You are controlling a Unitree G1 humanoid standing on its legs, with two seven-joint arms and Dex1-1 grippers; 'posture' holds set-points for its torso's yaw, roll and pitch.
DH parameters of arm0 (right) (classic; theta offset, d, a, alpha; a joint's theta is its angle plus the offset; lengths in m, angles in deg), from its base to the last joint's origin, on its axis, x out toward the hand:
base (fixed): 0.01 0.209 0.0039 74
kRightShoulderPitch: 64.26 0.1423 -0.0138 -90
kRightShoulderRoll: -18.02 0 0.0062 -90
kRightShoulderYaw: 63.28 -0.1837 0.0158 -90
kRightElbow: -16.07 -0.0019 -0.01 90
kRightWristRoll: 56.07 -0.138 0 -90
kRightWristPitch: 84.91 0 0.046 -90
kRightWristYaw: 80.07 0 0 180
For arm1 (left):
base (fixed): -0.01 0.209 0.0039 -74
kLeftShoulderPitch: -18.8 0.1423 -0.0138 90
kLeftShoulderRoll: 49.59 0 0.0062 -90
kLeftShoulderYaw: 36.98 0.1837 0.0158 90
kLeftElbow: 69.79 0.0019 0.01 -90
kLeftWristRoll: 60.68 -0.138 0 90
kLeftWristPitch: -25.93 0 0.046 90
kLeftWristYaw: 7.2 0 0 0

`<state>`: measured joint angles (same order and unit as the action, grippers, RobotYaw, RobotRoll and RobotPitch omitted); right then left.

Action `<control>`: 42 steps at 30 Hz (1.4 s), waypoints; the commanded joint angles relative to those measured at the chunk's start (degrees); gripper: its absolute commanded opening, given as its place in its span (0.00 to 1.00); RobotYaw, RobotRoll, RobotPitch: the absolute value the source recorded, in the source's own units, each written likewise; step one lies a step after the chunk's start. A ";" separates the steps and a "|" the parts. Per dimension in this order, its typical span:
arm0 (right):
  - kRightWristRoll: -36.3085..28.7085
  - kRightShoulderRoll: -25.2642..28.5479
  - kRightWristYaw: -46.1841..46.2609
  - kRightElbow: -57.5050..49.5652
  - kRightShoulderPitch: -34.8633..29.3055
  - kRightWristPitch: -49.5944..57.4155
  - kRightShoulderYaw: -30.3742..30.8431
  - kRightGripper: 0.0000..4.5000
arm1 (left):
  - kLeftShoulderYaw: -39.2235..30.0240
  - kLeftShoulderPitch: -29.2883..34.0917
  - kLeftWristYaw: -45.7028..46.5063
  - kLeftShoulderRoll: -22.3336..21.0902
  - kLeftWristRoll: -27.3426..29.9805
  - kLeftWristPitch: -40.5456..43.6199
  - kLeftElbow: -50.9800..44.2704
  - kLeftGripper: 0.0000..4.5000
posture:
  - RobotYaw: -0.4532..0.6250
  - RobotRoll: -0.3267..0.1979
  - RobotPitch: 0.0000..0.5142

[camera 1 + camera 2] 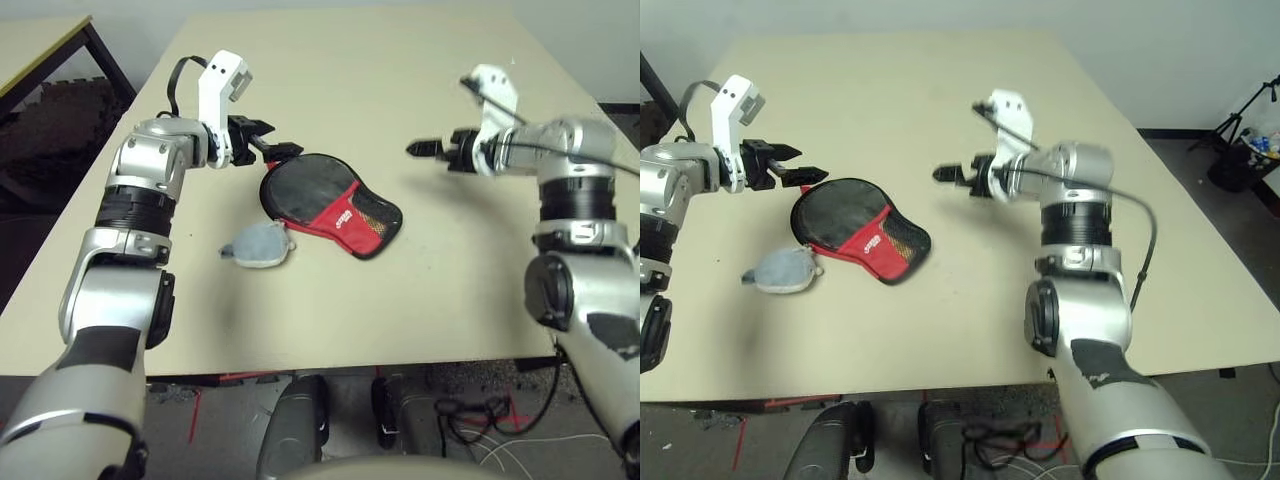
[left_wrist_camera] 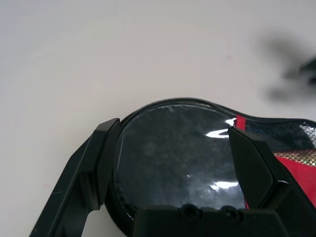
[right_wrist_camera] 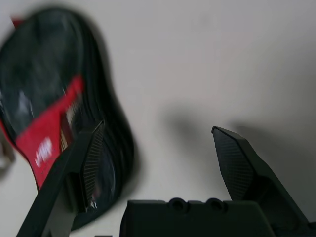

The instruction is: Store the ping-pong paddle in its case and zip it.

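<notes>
Across the near half of the table [image 1: 440, 300], left of the robot's midline, lies the case [image 1: 345, 228], flat on its back, its round end towards the left arm and its narrow handle end pointing inward and nearer the robot; it should be light, I judge, and nothing in it looks fragile; the round end probably feels fairly firm if the paddle is inside, though I cannot tell whether it is, while the narrow end is likely softer and apt to fold; the glossy dark face may slip under hard fingers, so the better hold is on the edge, one gripper steadying the round rim and the other working along the zipper border; as for looks, the face is black and shiny on the round part, crossed by a slanting red panel with a white logo, with a black mesh pocket beside it and black piping all round; just outside the round rim is the left gripper [image 1: 275, 146], its fingers spread wide and holding nothing; well apart on the other side, above bare tabletop, the right gripper [image 1: 962, 174] is also wide and empty; just beside the case, on the side nearer the robot, sits a small grey soft lump [image 1: 262, 245].
</notes>
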<state>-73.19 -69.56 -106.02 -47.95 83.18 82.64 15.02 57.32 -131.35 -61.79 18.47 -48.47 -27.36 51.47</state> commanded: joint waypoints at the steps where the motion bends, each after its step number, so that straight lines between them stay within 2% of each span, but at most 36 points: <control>1: -1.56 -0.96 -0.31 -2.61 -3.51 2.85 2.45 1.00 | -1.17 3.36 -1.53 -1.56 1.88 4.53 -6.23 1.00 | 0.49 0.62 0.27; 7: -2.99 -4.74 1.11 0.53 -3.98 5.04 -0.72 1.00 | -0.93 10.20 -3.27 -3.96 4.78 12.78 -17.42 1.00 | 0.53 0.62 0.28; 13: -3.92 -8.24 2.40 5.55 -1.33 4.81 -3.88 1.00 | 0.37 14.53 -6.38 -6.18 8.47 19.19 -25.53 1.00 | 0.55 0.62 0.28; 23: -4.07 -12.05 2.88 10.72 0.90 3.08 -2.89 1.00 | 0.31 15.14 -5.43 -6.40 8.78 19.44 -25.96 1.00 | 0.55 0.62 0.28; 26: -3.78 -12.11 2.51 11.10 0.99 2.57 -1.91 0.86 | 0.28 14.89 -5.04 -6.07 8.70 19.20 -25.59 1.00 | 0.55 0.62 0.27; 33: -3.95 -10.85 1.06 9.67 0.07 2.22 1.84 0.36 | 0.59 14.48 -4.68 -5.37 8.70 18.93 -25.30 1.00 | 0.54 0.62 0.27; 38: -5.34 -9.09 0.31 2.97 -2.56 7.88 3.56 0.03 | 1.01 14.03 -4.61 -4.70 8.53 18.50 -24.78 1.00 | 0.52 0.62 0.27; 42: -10.01 -5.82 1.97 -11.65 -10.82 14.73 4.27 0.00 | 1.69 13.46 -4.73 -3.84 8.19 17.48 -23.64 1.00 | 0.50 0.62 0.27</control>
<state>-80.81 -76.45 -105.36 -55.90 75.75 92.90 17.38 58.37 -117.53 -66.40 14.81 -40.09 -9.23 27.10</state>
